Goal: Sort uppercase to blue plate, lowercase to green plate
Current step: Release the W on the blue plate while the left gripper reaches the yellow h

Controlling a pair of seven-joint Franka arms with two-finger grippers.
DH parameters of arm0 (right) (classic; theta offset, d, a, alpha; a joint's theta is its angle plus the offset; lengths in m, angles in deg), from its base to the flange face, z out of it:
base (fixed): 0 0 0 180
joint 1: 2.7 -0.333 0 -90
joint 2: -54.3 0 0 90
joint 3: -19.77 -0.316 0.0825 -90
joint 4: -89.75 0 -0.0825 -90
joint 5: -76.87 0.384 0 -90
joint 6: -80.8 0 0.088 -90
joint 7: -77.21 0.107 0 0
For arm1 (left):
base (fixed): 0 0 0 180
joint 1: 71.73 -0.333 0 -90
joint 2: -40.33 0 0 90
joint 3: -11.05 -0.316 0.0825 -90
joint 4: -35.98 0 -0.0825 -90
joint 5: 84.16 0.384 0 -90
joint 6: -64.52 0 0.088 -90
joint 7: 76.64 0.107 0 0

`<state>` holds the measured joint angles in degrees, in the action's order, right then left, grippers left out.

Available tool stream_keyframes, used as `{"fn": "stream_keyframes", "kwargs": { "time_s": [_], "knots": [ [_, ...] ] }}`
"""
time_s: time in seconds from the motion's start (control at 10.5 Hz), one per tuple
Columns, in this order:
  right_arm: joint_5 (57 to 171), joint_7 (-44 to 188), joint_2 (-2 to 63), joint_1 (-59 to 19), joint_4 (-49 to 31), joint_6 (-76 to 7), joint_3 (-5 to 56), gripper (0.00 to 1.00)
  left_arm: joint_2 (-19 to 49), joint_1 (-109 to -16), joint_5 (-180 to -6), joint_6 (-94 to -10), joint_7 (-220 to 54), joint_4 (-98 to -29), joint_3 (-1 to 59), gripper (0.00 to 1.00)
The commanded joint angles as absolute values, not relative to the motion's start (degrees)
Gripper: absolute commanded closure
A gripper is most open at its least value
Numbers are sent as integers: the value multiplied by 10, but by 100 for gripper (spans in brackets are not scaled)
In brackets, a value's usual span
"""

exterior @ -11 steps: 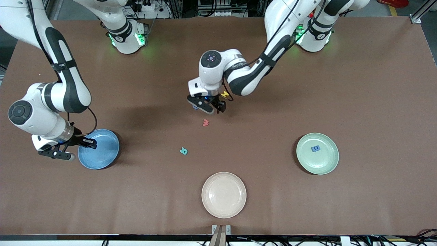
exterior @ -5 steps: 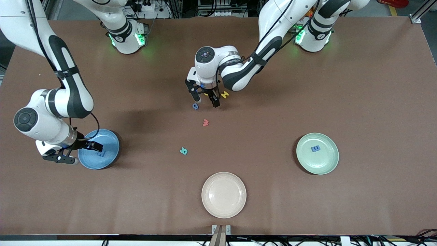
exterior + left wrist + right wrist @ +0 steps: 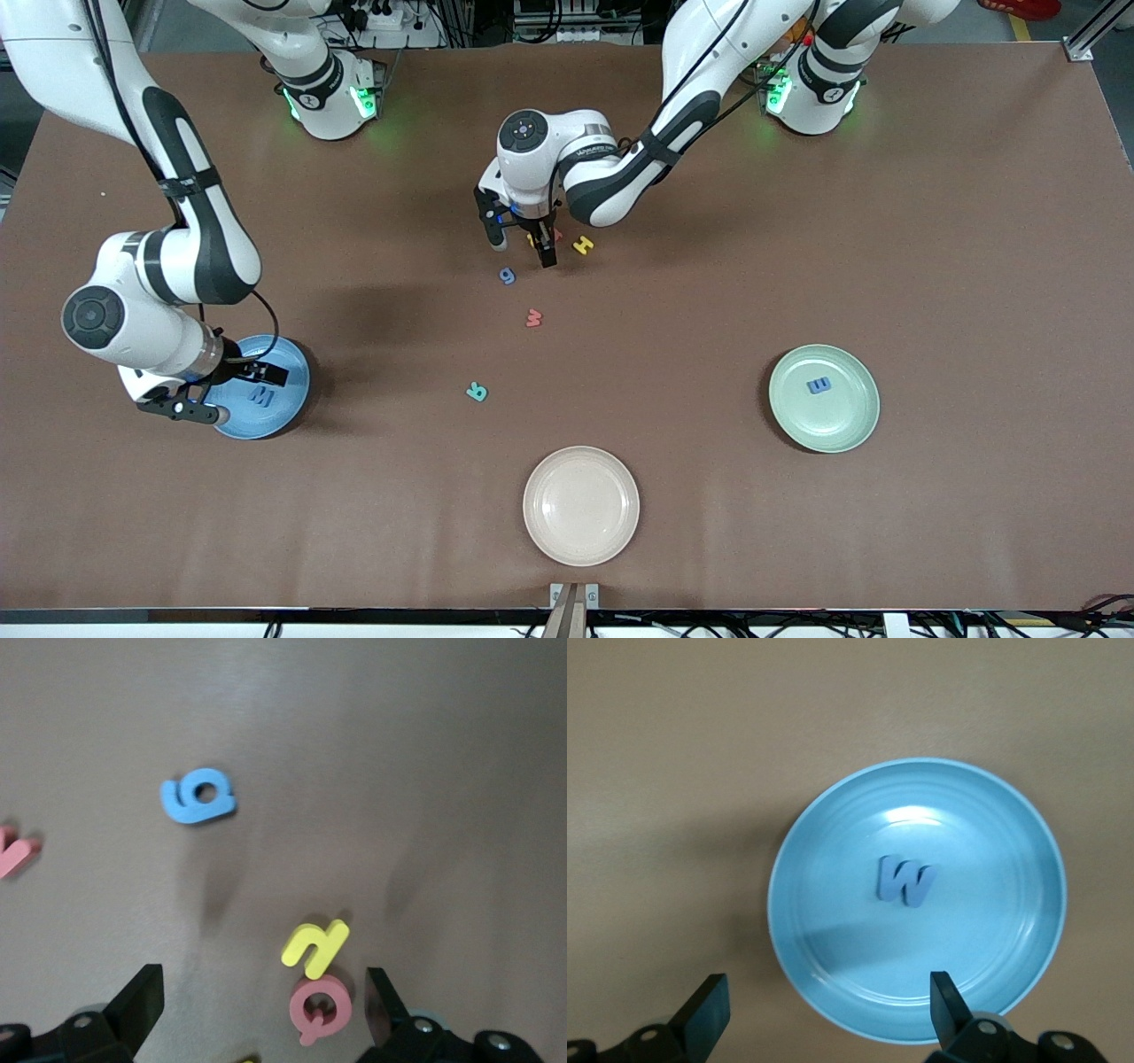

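My left gripper point(image 3: 521, 241) is open and empty, low over the yellow n point(image 3: 314, 946) and red Q point(image 3: 320, 1005), which lie between its fingertips point(image 3: 385, 1005). The blue g point(image 3: 507, 276), red w point(image 3: 533, 317) and teal R point(image 3: 477, 391) lie nearer the front camera. The yellow H point(image 3: 582, 245) lies beside the gripper. My right gripper point(image 3: 229, 392) is open and empty over the rim of the blue plate point(image 3: 292, 412), which holds the blue W point(image 3: 904, 880). The green plate point(image 3: 850, 425) holds the blue m point(image 3: 819, 385).
A cream plate point(image 3: 580, 540) sits near the front edge at the table's middle. The blue plate is at the right arm's end and the green plate on the left arm's side of the table. Both arm bases stand along the table's farthest edge from the front camera.
My left gripper has moved from over the blue g to over the yellow n and red Q. My right gripper has shifted along the blue plate, and the blue W now shows lying in it.
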<state>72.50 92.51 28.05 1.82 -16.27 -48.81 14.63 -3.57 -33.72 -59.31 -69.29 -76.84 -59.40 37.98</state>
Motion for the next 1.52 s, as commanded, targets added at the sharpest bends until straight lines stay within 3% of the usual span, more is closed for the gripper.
{"fn": "stream_keyframes", "kwargs": {
  "time_s": [0.0,0.95,1.42],
  "knots": [
    [724,964,285,11,-160,-476,144,0,-50,-332,-535,-691,-742,-593,386,0],
    [748,981,275,20,-155,-483,148,0,-70,-317,-507,-710,-742,-585,386,0],
    [748,981,275,20,-155,-483,148,0,-82,-314,-505,-721,-742,-582,386,9]
  ]
}}
